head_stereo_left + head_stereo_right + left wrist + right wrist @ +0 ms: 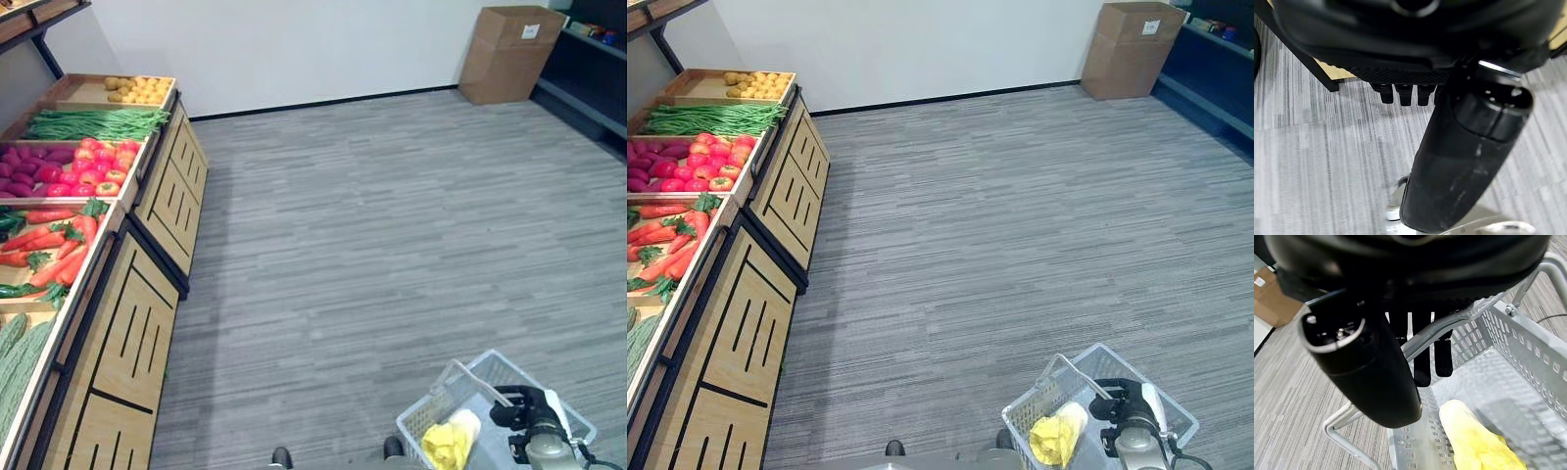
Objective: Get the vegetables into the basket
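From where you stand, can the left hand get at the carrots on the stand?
Probably not yet. The carrots lie in a bin on the wooden stand, off to the left, while the left hand hangs over bare floor. The right hand holds the basket by its handle.

One basket [563, 411], one yellow vegetable [448, 441], one cardboard box [509, 54], two hands.

No text legible; the cardboard box [511, 51] label is unreadable
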{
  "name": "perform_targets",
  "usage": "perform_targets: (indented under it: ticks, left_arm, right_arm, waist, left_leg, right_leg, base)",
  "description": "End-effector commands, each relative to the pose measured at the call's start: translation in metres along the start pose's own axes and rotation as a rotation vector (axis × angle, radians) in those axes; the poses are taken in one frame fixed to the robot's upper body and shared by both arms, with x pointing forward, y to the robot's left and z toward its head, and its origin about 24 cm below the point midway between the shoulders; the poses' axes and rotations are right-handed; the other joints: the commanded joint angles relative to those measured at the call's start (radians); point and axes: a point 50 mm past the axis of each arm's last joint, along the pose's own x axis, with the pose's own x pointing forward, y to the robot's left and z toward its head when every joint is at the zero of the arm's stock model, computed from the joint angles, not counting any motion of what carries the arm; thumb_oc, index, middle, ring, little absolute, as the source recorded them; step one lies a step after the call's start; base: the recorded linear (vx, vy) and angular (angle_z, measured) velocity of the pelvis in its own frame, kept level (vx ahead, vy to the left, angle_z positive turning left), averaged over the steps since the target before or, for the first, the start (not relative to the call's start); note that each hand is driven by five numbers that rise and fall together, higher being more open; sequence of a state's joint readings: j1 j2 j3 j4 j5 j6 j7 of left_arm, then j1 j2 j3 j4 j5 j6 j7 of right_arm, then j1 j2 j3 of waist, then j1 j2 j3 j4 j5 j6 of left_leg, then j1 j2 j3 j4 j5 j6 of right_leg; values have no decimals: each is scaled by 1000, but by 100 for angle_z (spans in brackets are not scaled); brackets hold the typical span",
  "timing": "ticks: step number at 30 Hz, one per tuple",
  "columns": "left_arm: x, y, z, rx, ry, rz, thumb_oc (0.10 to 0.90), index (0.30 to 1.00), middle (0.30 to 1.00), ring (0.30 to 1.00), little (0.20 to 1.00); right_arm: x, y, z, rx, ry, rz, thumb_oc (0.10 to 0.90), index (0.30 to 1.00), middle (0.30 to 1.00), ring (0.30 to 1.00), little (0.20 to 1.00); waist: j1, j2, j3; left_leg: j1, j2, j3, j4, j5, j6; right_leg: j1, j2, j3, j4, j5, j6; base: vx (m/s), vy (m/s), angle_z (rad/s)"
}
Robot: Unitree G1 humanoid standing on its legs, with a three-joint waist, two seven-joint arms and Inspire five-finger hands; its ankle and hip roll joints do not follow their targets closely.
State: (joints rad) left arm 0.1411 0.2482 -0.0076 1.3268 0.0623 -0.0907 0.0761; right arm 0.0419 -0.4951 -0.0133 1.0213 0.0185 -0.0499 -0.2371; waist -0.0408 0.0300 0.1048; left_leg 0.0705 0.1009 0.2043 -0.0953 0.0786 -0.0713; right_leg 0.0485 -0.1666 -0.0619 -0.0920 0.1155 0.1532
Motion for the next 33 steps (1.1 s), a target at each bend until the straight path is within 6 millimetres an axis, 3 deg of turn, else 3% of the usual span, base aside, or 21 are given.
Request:
perform_targets:
  ticks: [1, 10, 11, 14, 19, 21, 22, 25, 27, 30, 33]
  left_arm:
    - [4, 26, 29, 82, -78, 91, 900, 1000, 1000, 1000, 1000]
    - [4, 1, 37, 104, -113, 33, 900, 1000, 1000, 1000, 1000]
    - [3, 8, 35, 200, -112, 78, 900, 1000, 1000, 1000, 1000]
    - [3, 9, 37, 216, -122, 84, 900, 1000, 1000, 1000, 1000]
    - [3, 10, 36, 230, -119, 89, 900, 1000, 1000, 1000, 1000]
    - [4, 15, 41, 235, -131, 104, 900, 1000, 1000, 1000, 1000]
    - [4, 21, 50, 232, -150, 124, 900, 1000, 1000, 1000, 1000]
    - [5, 31, 59, 211, -169, 159, 900, 1000, 1000, 1000, 1000]
    - [4, 31, 65, 214, -187, 161, 900, 1000, 1000, 1000, 1000]
    - [5, 31, 67, 220, -180, 167, 900, 1000, 1000, 1000, 1000]
    - [4, 32, 76, 229, -223, 165, 900, 1000, 1000, 1000, 1000]
  right_arm:
    - [11, -22, 74, 122, -265, -91, 400, 300, 300, 300, 300]
    - [6, -10, 61, 168, -237, -55, 400, 300, 300, 300, 300]
    - [-4, -10, 66, 232, -320, -24, 400, 300, 300, 300, 300]
    - [-4, -10, 73, 235, -342, -16, 400, 300, 300, 300, 300]
    - [-3, -12, 68, 176, -327, -27, 400, 300, 300, 300, 300]
    - [-3, -16, 74, 148, -349, -40, 400, 300, 300, 300, 300]
    - [-3, -21, 85, 104, -394, -50, 400, 300, 300, 300, 300]
    - [-5, -27, 94, 81, -440, -69, 400, 300, 300, 300, 300]
    - [-4, -31, 94, 50, -442, -82, 400, 300, 300, 300, 300]
    - [-5, -37, 91, 46, -446, -105, 400, 300, 300, 300, 300]
    - [-4, -40, 78, 63, -395, -117, 400, 300, 300, 300, 300]
  waist:
    - [7, -48, 32]
    - [6, -51, 48]
    - [58, -83, 64]
    - [60, -86, 68]
    - [57, -84, 68]
    - [55, -78, 84]
    - [53, -73, 119]
    - [54, -66, 147]
    - [49, -68, 158]
    - [46, -71, 168]
    - [33, -70, 161]
  left_leg:
    - [69, 13, 8, 8, -59, -26]
    - [68, 27, -2, 8, -53, -29]
    - [31, 44, -100, 28, -25, -28]
    - [36, 42, -95, 24, -30, -27]
    - [51, 43, -89, 35, -47, -28]
    - [33, 52, -96, 53, -44, -30]
    - [-17, 65, -116, 98, -32, -39]
    - [-62, 79, -149, 144, 13, -62]
    - [-98, 76, -160, 205, 9, -68]
    - [-120, 80, -141, 229, 16, -67]
    - [-140, 118, -65, 135, 55, -60]
  right_leg:
    - [38, -22, -21, 5, -35, 7]
    - [40, -8, -24, 5, -44, -1]
    - [64, 10, -93, 34, -59, -8]
    - [56, 8, -83, 37, -58, -6]
    - [61, 12, -70, 52, -75, -11]
    - [28, 14, -69, 111, -101, -19]
    - [-20, 21, -72, 169, -124, -35]
    - [-29, 38, -96, 183, -139, -55]
    - [-27, 38, -108, 188, -151, -67]
    - [-7, 33, -132, 190, -160, -68]
    - [7, 15, -165, 184, -166, -55]
  base:
    - [0, 0, 0]
    - [12, -43, 0]
    - [30, 3, 2]
    - [44, 24, 10]
    - [58, 5, -1]
    - [-73, -99, 3]
    - [-125, -174, 6]
    - [-46, -195, 25]
    - [-12, -122, 27]
    - [62, -48, 31]
    - [81, 84, 41]
